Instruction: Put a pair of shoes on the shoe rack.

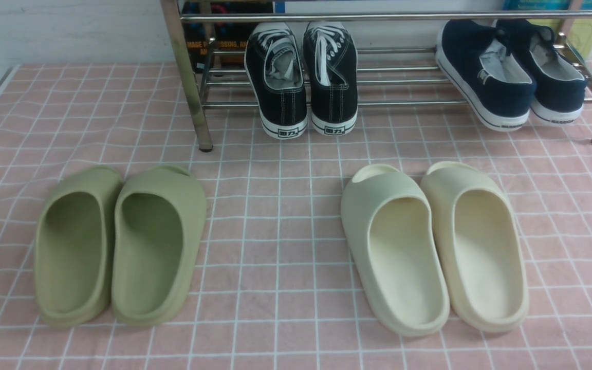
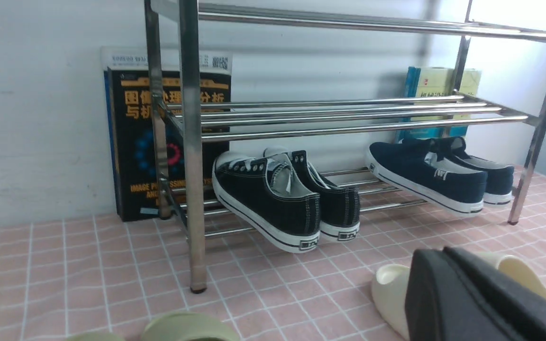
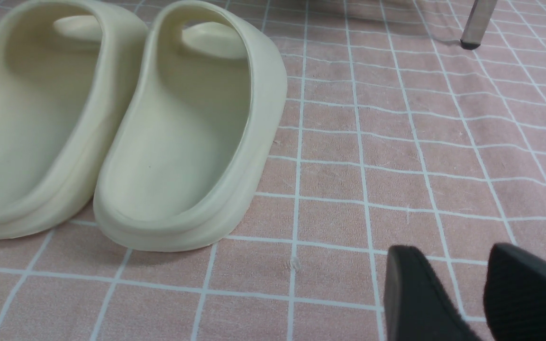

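- Table (image 1: 285, 246): covered in a pink cloth with a white grid; the weave is soft and lies slightly rippled.
- Shoe rack (image 1: 188, 77): shiny chrome, round horizontal rails on square upright legs, standing at the far side of the table against a pale wall. It is wider than the two pairs it carries.
- Olive slides (image 1: 121, 246): matte moulded foam with rounded, open heels, side by side on the cloth at front left.
- Cream slides (image 1: 435, 246): same moulded shape, side by side at front right, angled a little.
- Navy slip-ons (image 1: 512, 72): laceless canvas with white soles, on the lowest rails at the rack's right end.
- Pair of shoes (image 1: 301, 77): black canvas, white laces and stitching, white rubber soles. They sit together left of centre on the lowest rails, tilted, heels overhanging the front rail towards the camera.
- Books (image 2: 168, 137): upright behind the rack.
- Left pincer (image 2: 486, 303): black and ridged, held high above the table; cannot tell how its jaws stand.
- Right pincer (image 3: 472, 293): two dark textured fingers spread apart over bare cloth, holding nothing.
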{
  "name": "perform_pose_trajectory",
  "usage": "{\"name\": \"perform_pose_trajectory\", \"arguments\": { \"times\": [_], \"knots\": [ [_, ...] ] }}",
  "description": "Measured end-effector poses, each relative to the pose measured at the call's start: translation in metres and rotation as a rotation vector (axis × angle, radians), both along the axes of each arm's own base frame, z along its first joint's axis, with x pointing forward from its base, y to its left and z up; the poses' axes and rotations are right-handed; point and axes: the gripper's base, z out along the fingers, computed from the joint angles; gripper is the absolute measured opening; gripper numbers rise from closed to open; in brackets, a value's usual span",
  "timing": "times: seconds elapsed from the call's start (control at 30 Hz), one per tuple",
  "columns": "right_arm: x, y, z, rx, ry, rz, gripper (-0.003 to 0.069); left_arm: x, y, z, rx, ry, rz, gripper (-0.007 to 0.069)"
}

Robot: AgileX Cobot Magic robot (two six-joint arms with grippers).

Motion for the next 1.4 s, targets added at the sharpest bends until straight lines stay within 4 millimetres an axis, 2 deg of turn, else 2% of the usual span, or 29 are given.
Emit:
{"name": "perform_pose_trajectory", "arguments": {
  "times": [0.17,0.2,0.5,0.8,1.07,1.17,1.23,1.4],
  "knots": [
    [0.000,0.000,0.000,0.000,0.000,0.000,0.0240,0.007,-0.002,-0.026,0.111,-0.001,0.034,0.0020],
    [0.000,0.000,0.000,0.000,0.000,0.000,0.0240,0.011,-0.003,-0.038,0.153,0.019,0.042,0.0020],
    [0.000,0.000,0.000,0.000,0.000,0.000,0.0240,0.020,-0.009,-0.083,0.248,0.128,0.043,0.0027],
    [0.000,0.000,0.000,0.000,0.000,0.000,0.0240,0.021,-0.001,-0.107,0.333,0.293,0.112,0.0034],
    [0.000,0.000,0.000,0.000,0.000,0.000,0.0240,0.023,0.001,-0.123,0.396,0.343,0.138,0.0039],
    [0.000,0.000,0.000,0.000,0.000,0.000,0.0240,0.023,0.002,-0.139,0.434,0.374,0.139,0.0041],
    [0.000,0.000,0.000,0.000,0.000,0.000,0.0240,0.023,0.002,-0.157,0.470,0.416,0.136,0.0041],
    [0.000,0.000,0.000,0.000,0.000,0.000,0.0240,0.023,-0.001,-0.157,0.458,0.359,0.108,0.0041]
  ]
}}
